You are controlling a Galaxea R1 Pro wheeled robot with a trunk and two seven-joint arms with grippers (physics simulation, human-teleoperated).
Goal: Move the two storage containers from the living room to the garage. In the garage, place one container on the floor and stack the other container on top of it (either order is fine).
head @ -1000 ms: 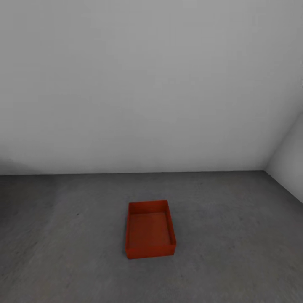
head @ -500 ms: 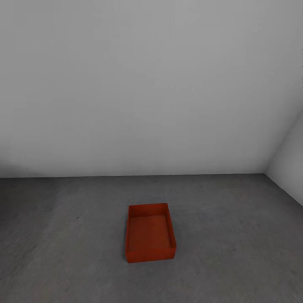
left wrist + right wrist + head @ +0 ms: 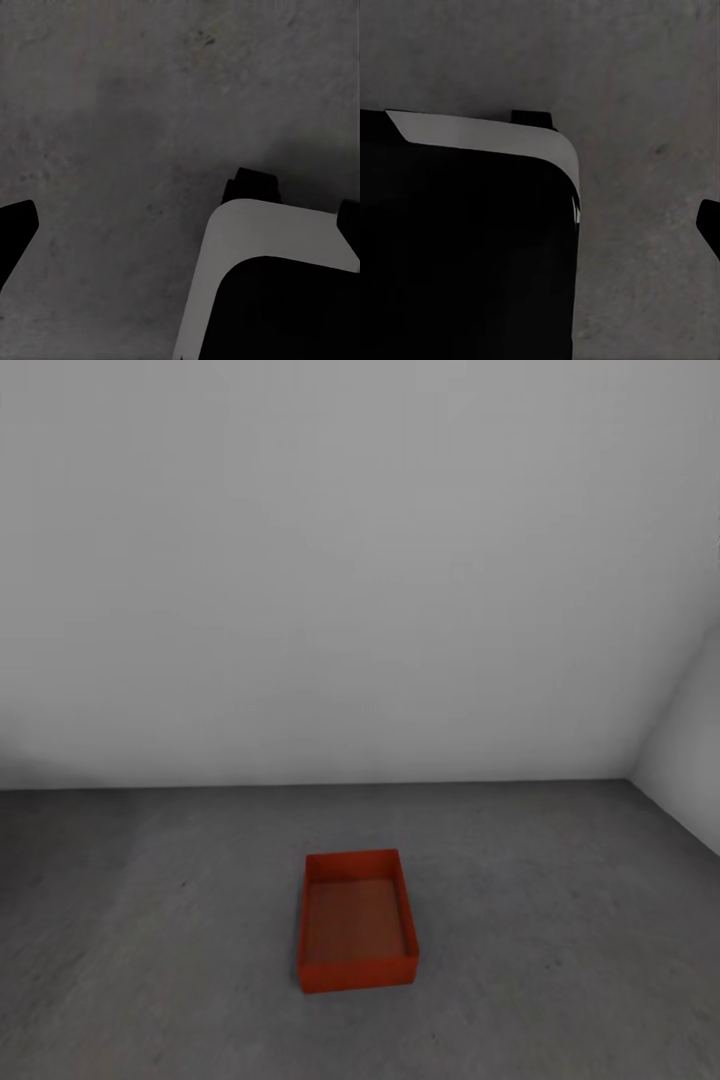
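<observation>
left gripper (image 3: pixel 180 225): dark fingertips (image 3: pixel 15 225) at the frame edges, spread wide over bare concrete. right gripper, one fingertip (image 3: pixel 711 225) showing, so i can't tell its spread. one red-orange storage container (image 3: pixel 356 920) sits upright on the grey floor (image 3: pixel 560 920), near the white wall (image 3: pixel 360 560), lower in view than a second ago; the camera shifted. no writing readable.

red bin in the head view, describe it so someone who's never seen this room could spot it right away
Start at the plain white wall and drop to the dark grey concrete floor below it. A little way out from that wall, near the middle of the floor, sits a red-orange bin, open-topped, rectangular and empty. It is the sole colourful thing on the grey floor.
</observation>
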